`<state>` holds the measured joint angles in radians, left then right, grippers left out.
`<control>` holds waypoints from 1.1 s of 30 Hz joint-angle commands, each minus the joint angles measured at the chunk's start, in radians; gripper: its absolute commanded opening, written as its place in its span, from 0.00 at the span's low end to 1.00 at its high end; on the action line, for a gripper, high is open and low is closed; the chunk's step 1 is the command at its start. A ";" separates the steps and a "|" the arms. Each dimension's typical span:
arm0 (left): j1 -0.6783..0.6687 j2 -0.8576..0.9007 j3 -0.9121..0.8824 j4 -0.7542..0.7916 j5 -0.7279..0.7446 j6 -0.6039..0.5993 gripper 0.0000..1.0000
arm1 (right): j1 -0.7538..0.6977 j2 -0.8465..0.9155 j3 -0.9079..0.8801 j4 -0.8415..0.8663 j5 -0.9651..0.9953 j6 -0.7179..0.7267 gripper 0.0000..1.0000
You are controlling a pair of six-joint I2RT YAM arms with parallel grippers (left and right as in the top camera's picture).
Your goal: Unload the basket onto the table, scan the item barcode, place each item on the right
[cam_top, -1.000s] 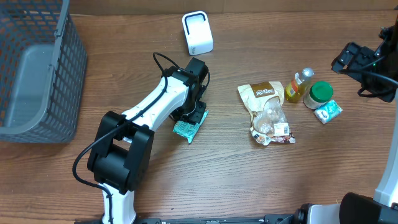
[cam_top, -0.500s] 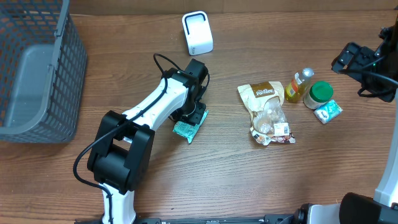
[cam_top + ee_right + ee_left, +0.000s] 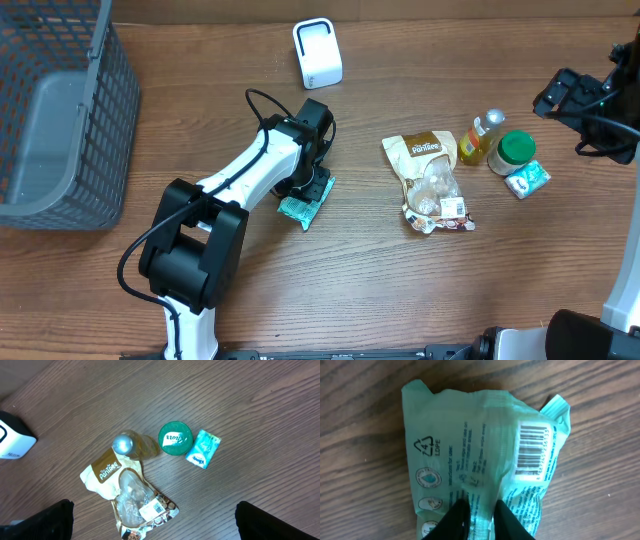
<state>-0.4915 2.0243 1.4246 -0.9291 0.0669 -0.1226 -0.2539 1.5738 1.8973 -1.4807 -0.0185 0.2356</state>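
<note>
- Teal packet (image 3: 300, 209) down on the wooden table (image 3: 380, 290), left of centre, and the left gripper (image 3: 480, 521) is right on top of it.
- From the wrist camera, both dark fingertips (image 3: 456, 521) sit close together, pinching a narrow fold at the packet's near end. Jaws clamped on the packet.
- Overhead, the left arm's wrist covers most of the packet. Only a corner and one edge peek out.
- White scanner (image 3: 317, 53) stands at the far edge of the table, with that same wrist lying between it and the packet.
- Off to the left, a grey mesh basket (image 3: 50, 110), well apart.
- To the right, a cluster: snack bag (image 3: 430, 180) lying flat, a bottle (image 3: 478, 138) of yellow liquid beside it, and a green-lidded jar (image 3: 513, 152) just beside the bottle.
- A second teal packet (image 3: 527, 179) lies just beside the jar.
- Right gripper (image 3: 156, 525) hangs above that cluster, fingers spread wide, nothing between them.
- Now the packet's lie: printed back face up, barcode (image 3: 534, 452) in plain view on the wrist camera's right side.
- Its long axis runs away from the fingers towards the far crimped edge; overhead, that is a diagonal across the wood grain.
- The barcode strip runs lengthwise along that axis.
</note>
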 commanded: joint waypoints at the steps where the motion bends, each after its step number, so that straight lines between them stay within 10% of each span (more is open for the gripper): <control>1: -0.011 0.017 0.082 -0.055 0.000 0.011 0.25 | -0.001 -0.011 0.020 0.005 0.006 0.004 1.00; 7: -0.011 0.017 0.215 -0.216 0.000 0.011 0.55 | -0.001 -0.011 0.020 0.005 0.006 0.004 1.00; 33: -0.014 0.018 -0.005 -0.139 -0.001 -0.013 0.50 | -0.001 -0.011 0.020 0.005 0.006 0.004 1.00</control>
<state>-0.4980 2.0335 1.4597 -1.0954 0.0635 -0.1242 -0.2535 1.5738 1.8973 -1.4807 -0.0185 0.2352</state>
